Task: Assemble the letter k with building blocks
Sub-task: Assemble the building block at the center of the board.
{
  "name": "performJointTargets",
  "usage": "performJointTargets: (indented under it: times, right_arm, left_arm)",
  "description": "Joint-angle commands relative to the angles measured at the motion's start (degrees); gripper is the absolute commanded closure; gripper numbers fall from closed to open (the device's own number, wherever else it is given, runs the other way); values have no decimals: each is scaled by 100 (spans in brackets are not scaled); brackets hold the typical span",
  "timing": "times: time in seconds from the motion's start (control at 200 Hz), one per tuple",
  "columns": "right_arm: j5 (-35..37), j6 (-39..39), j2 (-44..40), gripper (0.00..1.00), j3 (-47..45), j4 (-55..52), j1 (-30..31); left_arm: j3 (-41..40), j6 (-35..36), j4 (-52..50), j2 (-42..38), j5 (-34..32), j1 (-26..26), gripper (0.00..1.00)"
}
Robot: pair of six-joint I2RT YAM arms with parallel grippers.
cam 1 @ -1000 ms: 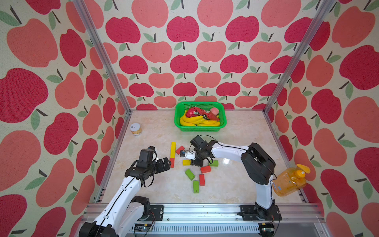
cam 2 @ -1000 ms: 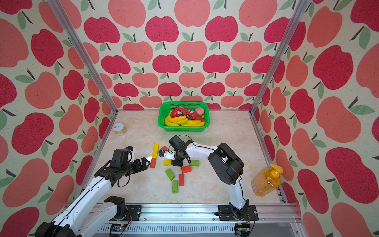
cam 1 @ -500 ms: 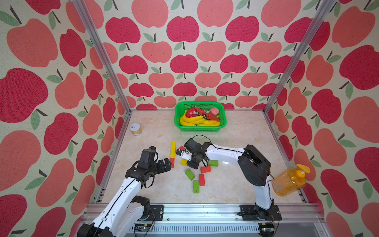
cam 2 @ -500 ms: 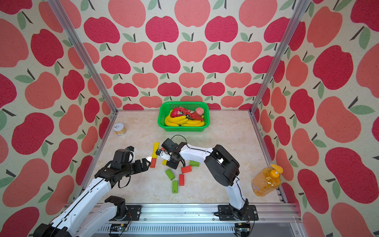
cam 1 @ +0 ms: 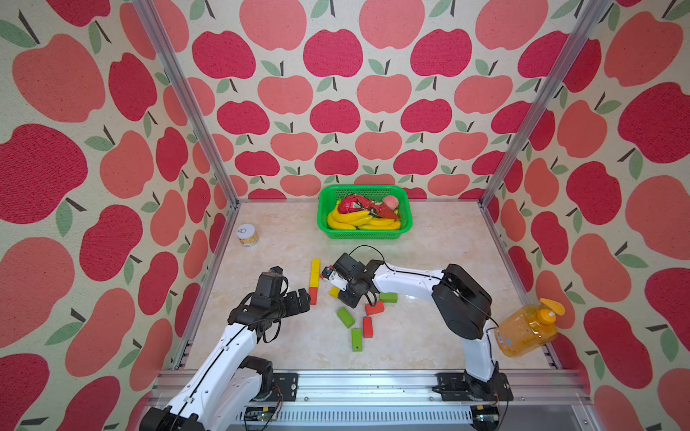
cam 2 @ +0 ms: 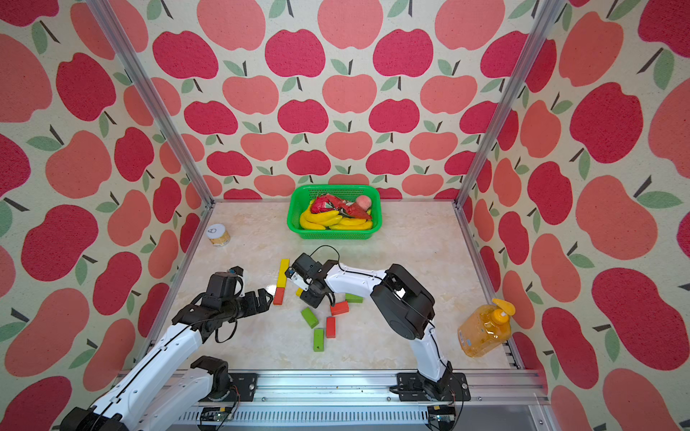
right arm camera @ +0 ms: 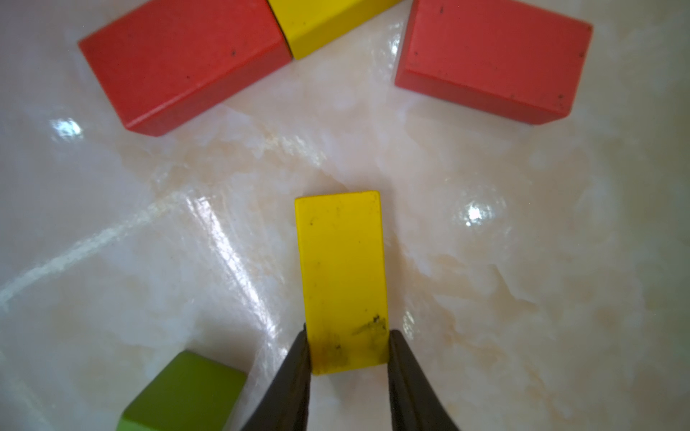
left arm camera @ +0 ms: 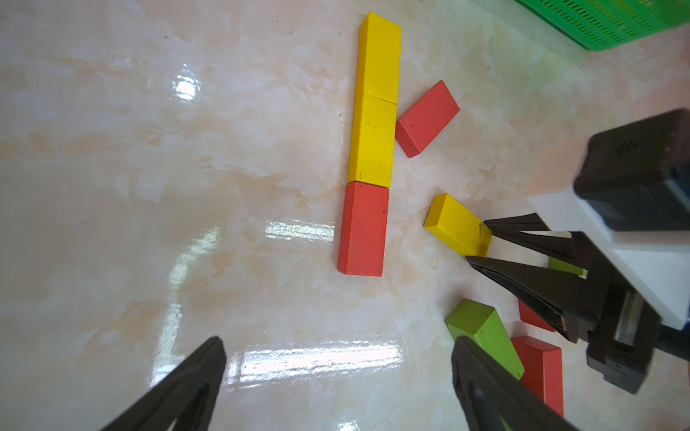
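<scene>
The right gripper [right arm camera: 347, 337] clamps the small yellow oblong painted block [right arm camera: 341, 261] across its end; it looks light, stiff, slick; the left gripper [left arm camera: 338, 341] gapes empty.

The table [cam 1: 429, 242] is bare along its right edge from the far right corner down to the orange bottle [cam 1: 522, 330] near the front right corner. It is also bare along the front edge between the arm bases. The green basket [cam 1: 364, 234] fills the middle of the far edge, and a small can [cam 1: 247, 235] stands by the left edge. Mid-table, the right arm [cam 1: 410, 278] reaches low over the loose blocks [cam 1: 345, 317], barring approach from the right. Only a narrow gap separates the row of three blocks [left arm camera: 371, 141] from the yellow block [left arm camera: 457, 224] pinched in the right fingers [left arm camera: 530, 283]. Beyond the row toward the left edge, bare table runs to the spread left fingers [left arm camera: 186, 388].
</scene>
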Motion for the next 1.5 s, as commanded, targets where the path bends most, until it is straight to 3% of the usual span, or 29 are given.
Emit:
performJointTargets:
  times: [0.0, 0.29, 1.496]
  right_arm:
    - [151, 228, 343, 74, 86, -247, 34]
    - [52, 307, 502, 74, 322, -293, 65]
    - [-12, 615, 1146, 73, 1079, -666, 210]
  left_arm:
    - [59, 125, -125, -9, 81, -16, 2]
    - [34, 263, 90, 125, 554, -11, 2]
    - [8, 290, 95, 222, 416, -43, 2]
